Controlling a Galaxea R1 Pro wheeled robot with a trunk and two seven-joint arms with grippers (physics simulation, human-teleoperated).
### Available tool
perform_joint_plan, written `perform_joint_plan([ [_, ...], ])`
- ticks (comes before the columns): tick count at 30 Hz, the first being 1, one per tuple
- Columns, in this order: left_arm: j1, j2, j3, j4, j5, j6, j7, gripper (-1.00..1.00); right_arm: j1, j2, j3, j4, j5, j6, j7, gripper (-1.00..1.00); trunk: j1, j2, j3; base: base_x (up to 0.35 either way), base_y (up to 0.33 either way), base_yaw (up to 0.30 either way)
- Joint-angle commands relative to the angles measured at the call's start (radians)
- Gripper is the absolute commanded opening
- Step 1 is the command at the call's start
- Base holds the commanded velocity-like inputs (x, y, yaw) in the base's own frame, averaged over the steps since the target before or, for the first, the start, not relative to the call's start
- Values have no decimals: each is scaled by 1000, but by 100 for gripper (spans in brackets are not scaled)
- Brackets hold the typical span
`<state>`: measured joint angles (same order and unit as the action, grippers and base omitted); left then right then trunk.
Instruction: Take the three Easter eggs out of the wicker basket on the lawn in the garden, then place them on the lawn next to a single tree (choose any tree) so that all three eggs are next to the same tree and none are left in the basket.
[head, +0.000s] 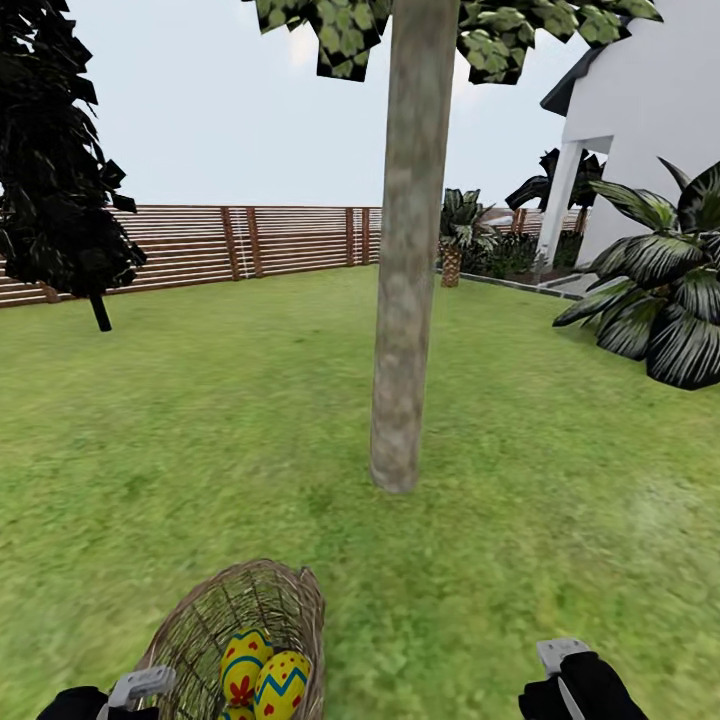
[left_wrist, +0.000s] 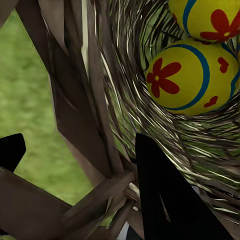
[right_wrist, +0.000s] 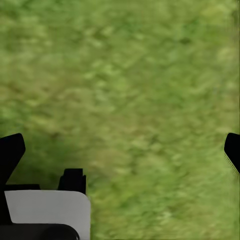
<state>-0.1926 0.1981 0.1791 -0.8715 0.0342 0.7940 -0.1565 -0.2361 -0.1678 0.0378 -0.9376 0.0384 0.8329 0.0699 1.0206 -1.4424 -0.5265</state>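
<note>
The wicker basket (head: 235, 620) hangs at the near left above the lawn (head: 200, 420), its mouth tipped toward me. Three yellow patterned Easter eggs lie inside: one (head: 243, 662), a second (head: 281, 685), and a third (head: 237, 713) mostly cut off. My left gripper (head: 140, 685) grips the basket's woven wall (left_wrist: 85, 115), one finger outside and one inside, close to an egg (left_wrist: 192, 75) and another egg (left_wrist: 210, 17). My right gripper (right_wrist: 120, 150) hangs open over bare grass, and shows at the near right (head: 562, 660). The tree's grey-brown trunk (head: 407, 280) stands just beyond the basket.
A dark black tree (head: 60, 180) stands at the far left before the slatted wooden fence (head: 250, 240). A short palm (head: 455, 240) and a large leafy plant (head: 665, 280) flank the white house (head: 650, 110) on the right. Open grass surrounds the trunk.
</note>
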Motion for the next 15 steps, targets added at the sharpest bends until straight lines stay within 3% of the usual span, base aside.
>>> perform_joint_plan([
  [1, -1, 0, 2, -1, 10, 6, -5, -100, 0, -1, 2, -1, 5, 5, 5, 100, 1, -1, -1, 337, 0, 0],
  [15, -1, 0, 3, -2, 10, 6, -5, -100, 0, 0, 4, -1, 5, 5, 5, 100, 1, -1, -1, 337, 0, 0],
])
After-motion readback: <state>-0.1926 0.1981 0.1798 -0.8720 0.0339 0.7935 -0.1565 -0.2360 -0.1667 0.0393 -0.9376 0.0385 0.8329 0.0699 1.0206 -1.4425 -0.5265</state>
